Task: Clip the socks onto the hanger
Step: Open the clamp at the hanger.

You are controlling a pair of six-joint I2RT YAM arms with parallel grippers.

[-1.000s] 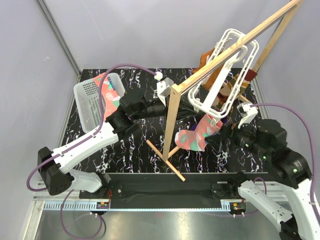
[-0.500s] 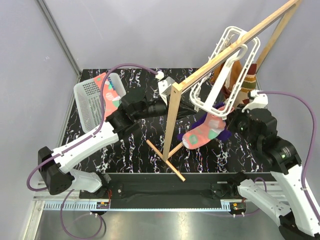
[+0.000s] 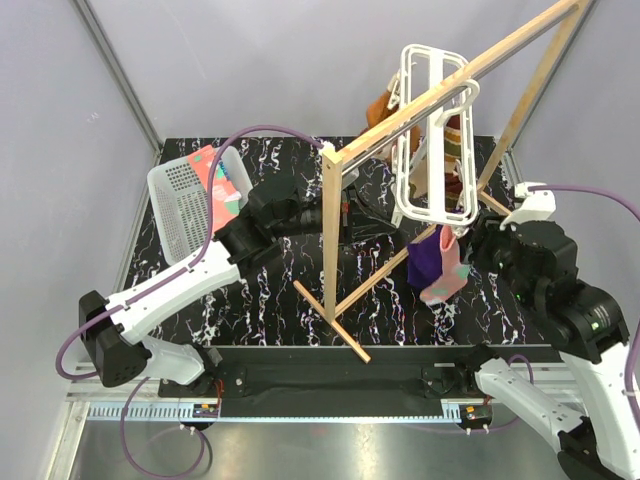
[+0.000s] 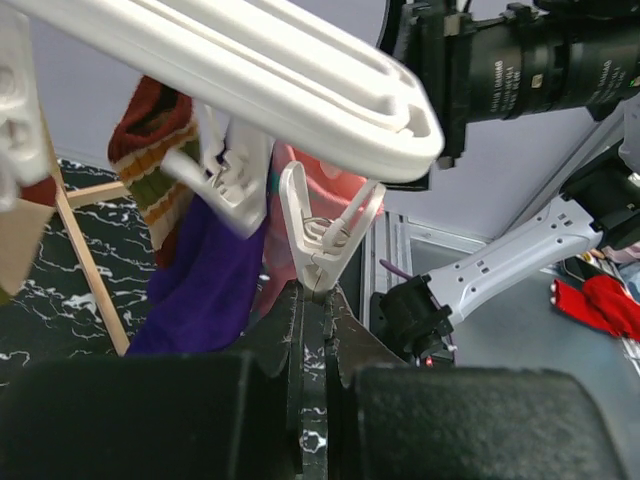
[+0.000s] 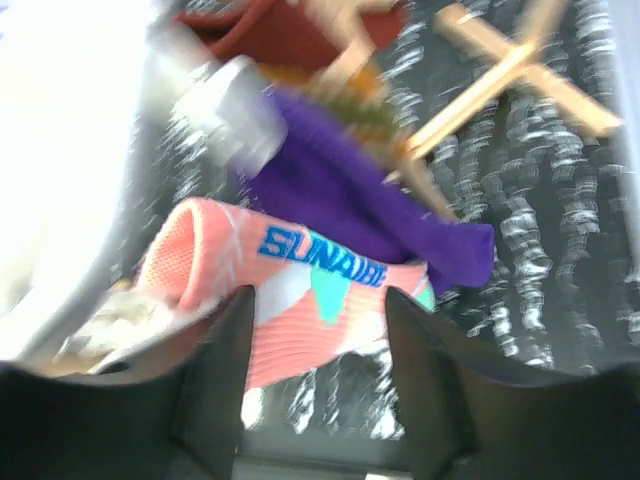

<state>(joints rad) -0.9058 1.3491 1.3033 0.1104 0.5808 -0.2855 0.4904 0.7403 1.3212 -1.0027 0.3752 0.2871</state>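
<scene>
The white hanger [image 3: 432,52] hangs from a wooden rail. In the left wrist view my left gripper [image 4: 316,298] is shut on the tail of one of its white clips [image 4: 322,235]. A pink sock [image 3: 447,278] with teal patches dangles from the hanger's near right corner, beside a purple cloth [image 3: 424,256]. My right gripper [image 5: 318,310] stands open just short of that pink sock [image 5: 300,300], not touching it. Tan striped socks [image 3: 458,135] hang on the hanger's far side. Another pink sock [image 3: 222,180] lies in the basket.
The light wooden rail stand [image 3: 330,230] rises between the arms, its cross foot [image 3: 332,320] on the black marbled table. A white mesh basket [image 3: 178,205] stands at the left. Grey walls close in the back and sides.
The hanger has swung and turned. My right gripper closed, then opened and drew back to the right; the pink sock now hangs straight down. The left gripper keeps its hold.
</scene>
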